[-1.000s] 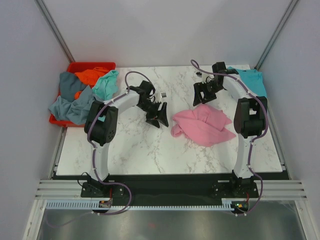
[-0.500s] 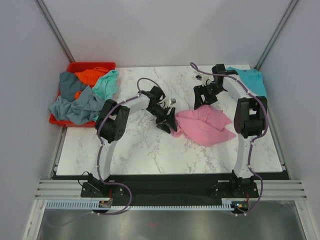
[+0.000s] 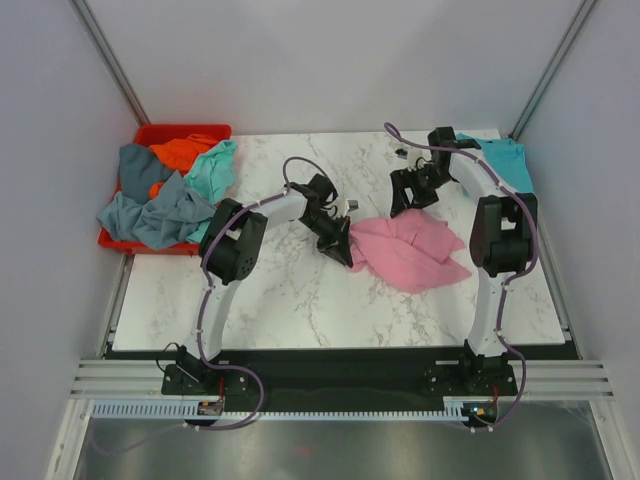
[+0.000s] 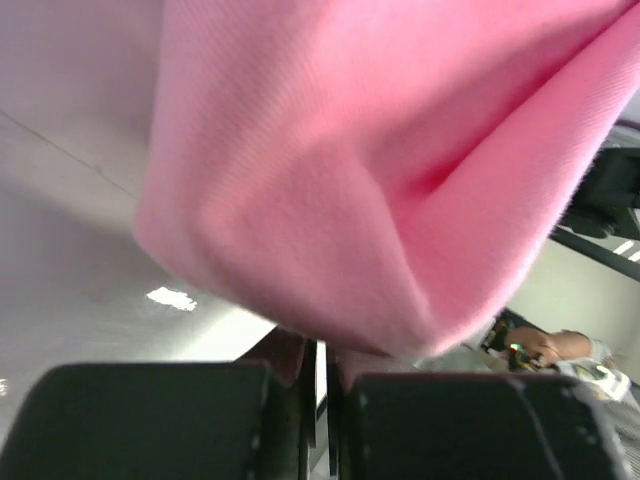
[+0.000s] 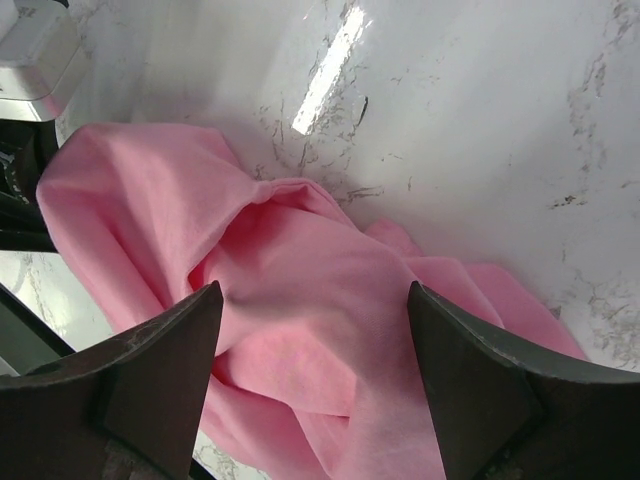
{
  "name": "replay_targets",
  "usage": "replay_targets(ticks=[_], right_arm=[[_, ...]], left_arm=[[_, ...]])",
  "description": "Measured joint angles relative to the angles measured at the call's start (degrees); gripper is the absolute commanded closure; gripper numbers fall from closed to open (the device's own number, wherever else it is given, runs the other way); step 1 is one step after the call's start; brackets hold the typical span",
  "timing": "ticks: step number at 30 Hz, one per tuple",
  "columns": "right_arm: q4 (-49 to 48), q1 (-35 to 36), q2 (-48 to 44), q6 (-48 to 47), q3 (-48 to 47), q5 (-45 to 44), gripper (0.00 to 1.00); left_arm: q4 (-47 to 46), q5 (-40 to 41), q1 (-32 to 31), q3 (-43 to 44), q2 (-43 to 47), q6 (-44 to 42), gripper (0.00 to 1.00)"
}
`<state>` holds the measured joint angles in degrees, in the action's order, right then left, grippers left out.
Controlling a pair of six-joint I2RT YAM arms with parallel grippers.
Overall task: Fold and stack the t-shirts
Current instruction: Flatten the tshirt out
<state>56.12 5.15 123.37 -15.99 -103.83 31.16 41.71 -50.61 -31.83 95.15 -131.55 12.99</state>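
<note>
Left: grey-blue, orange, mint shirts [image 3: 160,200] heaped over red bin [image 3: 165,132], none folded. Left gripper [image 3: 342,248] jaws clamped on left edge of pink shirt [image 3: 412,252], crumpled on table [image 3: 280,300]. Right gripper [image 3: 408,197] jaws apart above same shirt, nothing held. Teal shirt [image 3: 506,160] laid at far right corner. Task judged barely begun; no stack formed.

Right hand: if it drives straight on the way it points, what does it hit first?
Probably the pink t-shirt: in the wrist view its crumpled cloth lies dead ahead of the open right hand, marble table underneath. Gap to it unclear.
</note>
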Motion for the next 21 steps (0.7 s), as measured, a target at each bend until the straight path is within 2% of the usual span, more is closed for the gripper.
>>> replay_targets(ticks=[4, 8, 14, 17, 21], right_arm=[[-0.4, -0.2, -0.8, 0.2, 0.0, -0.1, 0.18], [-1.6, -0.3, -2.8, 0.5, -0.2, -0.8, 0.17], [-5.0, -0.8, -7.9, 1.6, -3.5, -2.2, 0.16], [-7.1, -1.1, -11.3, 2.6, -4.0, -2.9, 0.15], [-9.4, -1.4, -15.0, 3.9, -4.0, -3.0, 0.15]], left_arm=[[2.1, 5.0, 0.3, 3.1, 0.1, -2.3, 0.98], [6.0, 15.3, 1.0, 10.0, 1.7, -6.7, 0.98], [8.1, 28.4, 2.5, 32.3, 6.2, -15.6, 0.98], [7.4, 31.2, 2.8, 40.9, 9.4, -18.9, 0.98], [5.2, 31.7, 2.6, 42.8, 16.5, -22.4, 0.98]])
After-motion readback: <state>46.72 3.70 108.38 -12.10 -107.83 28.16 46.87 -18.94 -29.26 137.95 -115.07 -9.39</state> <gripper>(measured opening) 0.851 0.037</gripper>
